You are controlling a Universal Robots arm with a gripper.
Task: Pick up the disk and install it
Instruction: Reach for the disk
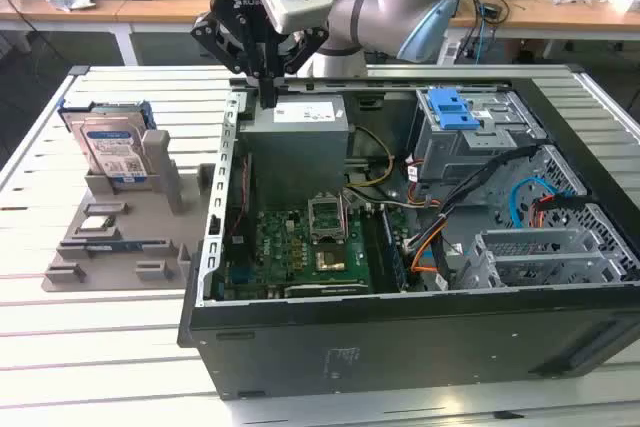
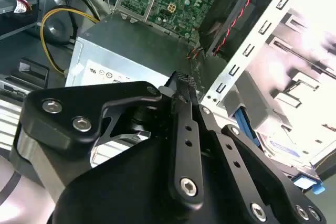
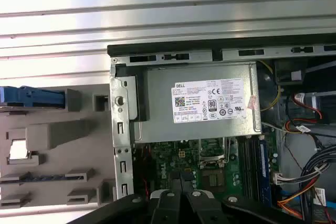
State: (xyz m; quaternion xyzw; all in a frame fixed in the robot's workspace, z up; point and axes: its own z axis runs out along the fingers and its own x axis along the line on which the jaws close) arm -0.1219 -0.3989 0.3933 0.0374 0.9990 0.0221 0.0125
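The disk point(image 1: 113, 148) stands on edge in a grey holder point(image 1: 125, 243) on the slatted table, at the exterior view's left, beside the open computer case point(image 1: 400, 337). It is silver with a white-and-blue label and a blue side bracket. The first wrist view shows the disk point(image 3: 31, 96) edge-on; in the second wrist view the disk point(image 2: 281, 145) lies beyond the case wall. My gripper point(image 1: 268, 97) hangs over the back left corner of the case, above the grey power supply point(image 1: 297, 147). Its fingers are shut with nothing between them, and it is well apart from the disk.
A grey metal drive cage with a blue latch point(image 1: 452, 109) sits at the case's back right. The green motherboard point(image 1: 300, 247) and loose cables point(image 1: 430, 247) fill the case floor. A small silver chip point(image 1: 95, 225) rests on the holder. Desks stand behind the table.
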